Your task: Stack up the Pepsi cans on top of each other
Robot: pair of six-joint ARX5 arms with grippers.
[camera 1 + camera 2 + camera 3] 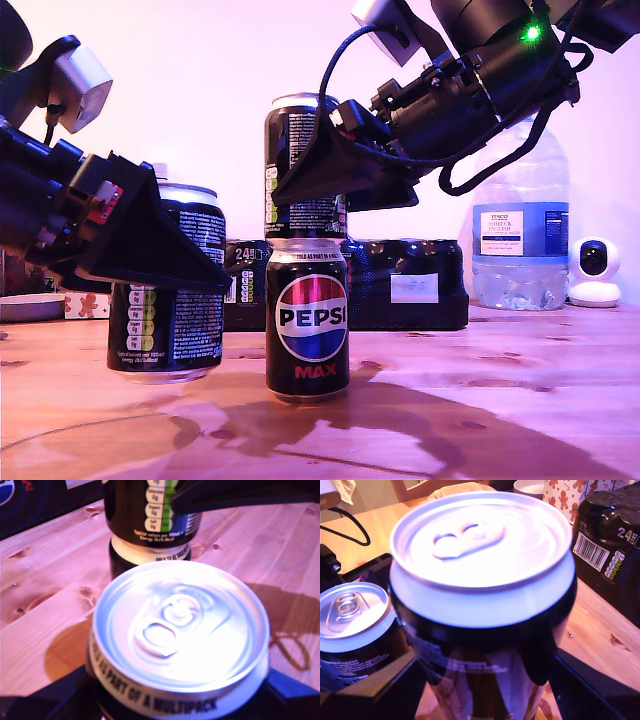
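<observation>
top can (300,165): label mostly behind my second gripper (340,185)
24-pack (400,285): middle blocked by cans
water bottle (520,230): cap hidden behind arm

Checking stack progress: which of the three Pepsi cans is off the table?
The can held by my second gripper, sitting atop the logo-facing can. That one and the can in my first gripper stand on the table.

We see everything under a pink-violet cast. The wall behind is washed out bright, so the arms read as near-black silhouettes in the exterior view. Dark soft shadows pool on the wooden table (520,400). In both wrist views, glare blows out the silver can tops (180,625), and close surfaces are soft and blurred.
</observation>
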